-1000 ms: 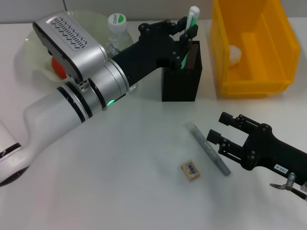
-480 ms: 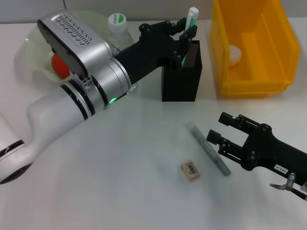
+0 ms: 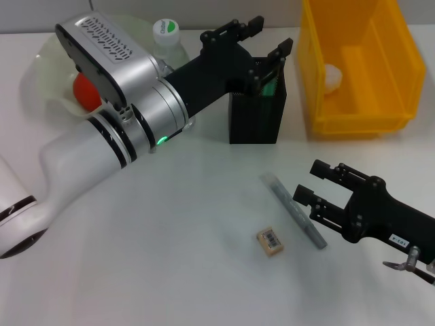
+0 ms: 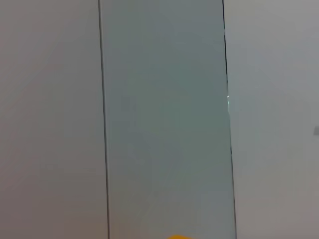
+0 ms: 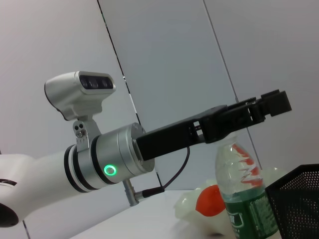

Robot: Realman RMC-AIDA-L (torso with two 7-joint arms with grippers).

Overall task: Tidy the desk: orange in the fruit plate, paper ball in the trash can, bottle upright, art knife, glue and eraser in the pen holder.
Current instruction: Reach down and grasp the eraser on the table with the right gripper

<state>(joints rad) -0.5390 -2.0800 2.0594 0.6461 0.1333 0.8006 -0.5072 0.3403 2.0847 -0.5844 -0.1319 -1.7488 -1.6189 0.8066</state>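
My left gripper is open just above the black mesh pen holder. A trace of the green glue shows inside the holder. The orange lies in the pale green fruit plate. The bottle stands upright behind my left arm. The grey art knife and the beige eraser lie on the table. My right gripper is open and empty, right beside the knife. The right wrist view shows the left gripper, bottle, orange and pen holder.
The yellow trash can stands at the back right with a white paper ball inside. My left arm stretches across the table's left half. The left wrist view shows only a wall.
My left gripper has opened and let go of the glue. The glue has dropped down into the pen holder. The right arm has not moved.
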